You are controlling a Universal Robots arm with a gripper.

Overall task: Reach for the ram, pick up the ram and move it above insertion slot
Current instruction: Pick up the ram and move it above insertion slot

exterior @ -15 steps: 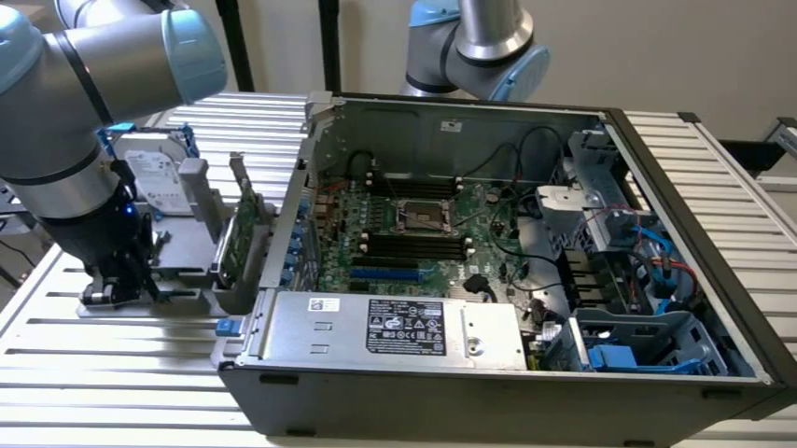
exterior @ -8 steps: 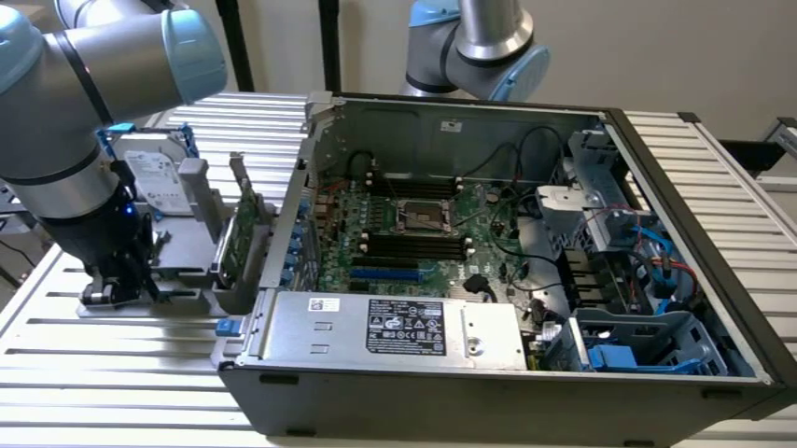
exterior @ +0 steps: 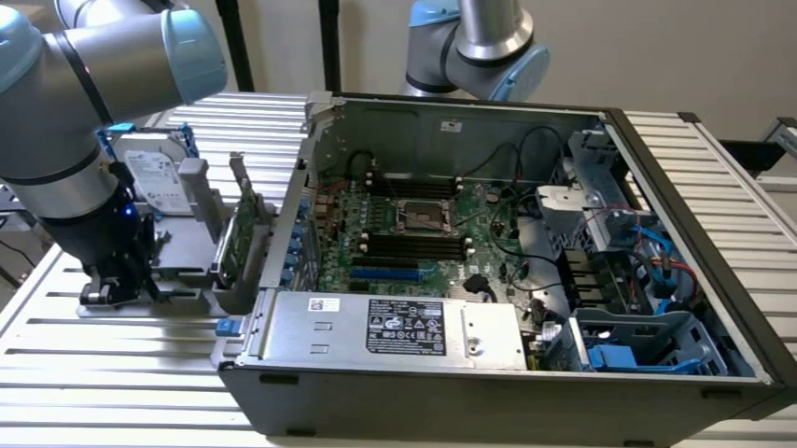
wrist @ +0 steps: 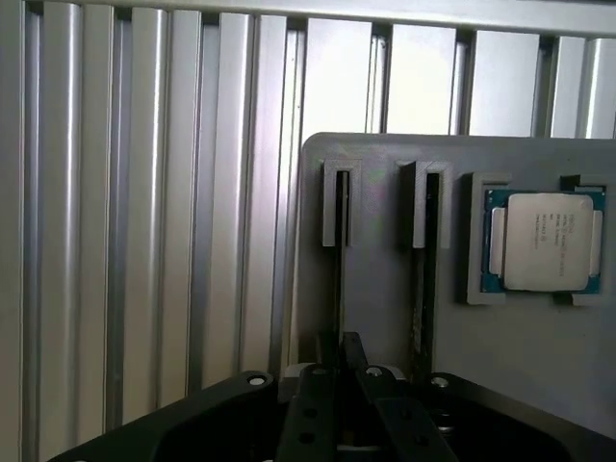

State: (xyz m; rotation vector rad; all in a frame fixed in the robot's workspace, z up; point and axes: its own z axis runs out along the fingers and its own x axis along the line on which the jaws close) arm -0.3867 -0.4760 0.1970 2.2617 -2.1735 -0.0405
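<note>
The ram (wrist: 339, 260) stands on edge in one groove of a grey holder plate (wrist: 385, 289), so I see it as a thin dark line. My gripper (wrist: 339, 348) sits right over its middle, the two dark fingers (wrist: 322, 361) pressed together on the stick. In the exterior view the gripper (exterior: 115, 287) is down at the grey fixture (exterior: 174, 280) on the exterior view's left, beside the open computer case (exterior: 498, 373). The black memory slots (exterior: 412, 245) lie on the motherboard inside the case, next to the processor socket (exterior: 421, 217).
A second thin stick (wrist: 422, 260) stands in the neighbouring groove. A processor chip (wrist: 544, 241) rests in a pocket of the plate. The fixture also carries a silver hard drive (exterior: 156, 182) and a tall green expansion card (exterior: 243, 233). A second arm (exterior: 480, 42) stands behind the case.
</note>
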